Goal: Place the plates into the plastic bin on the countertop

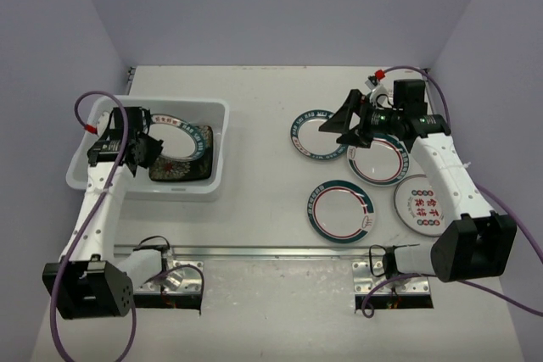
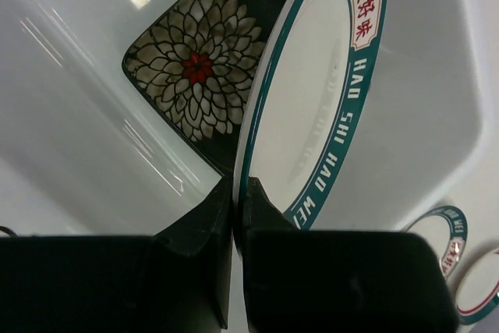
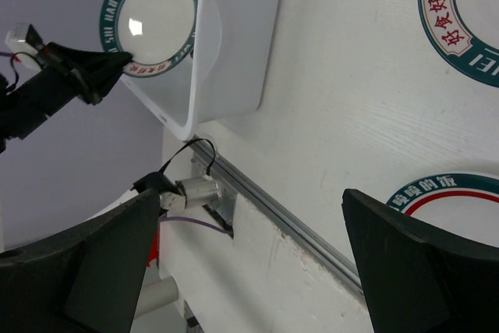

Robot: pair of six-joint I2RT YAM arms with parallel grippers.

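Observation:
The white plastic bin (image 1: 216, 137) stands at the left of the countertop (image 1: 263, 91). A square black flower plate (image 1: 185, 171) lies in it. My left gripper (image 1: 146, 143) is shut on the rim of a round teal-rimmed plate (image 1: 180, 136) and holds it tilted over the black plate. The left wrist view shows the fingers (image 2: 199, 220) pinching that rim, with the plate (image 2: 312, 99) above the black plate (image 2: 195, 68). My right gripper (image 1: 338, 125) is open and empty over the round plates on the right. In the right wrist view it (image 3: 249, 259) shows nothing between its fingers.
Several round plates lie on the right: two teal-rimmed (image 1: 312, 135) (image 1: 341, 209), one partly under the right arm (image 1: 379, 163), one with red characters (image 1: 420, 205). A metal rail (image 1: 280, 252) runs along the near edge. The right wrist view shows the bin (image 3: 234, 44) and rail (image 3: 281, 212).

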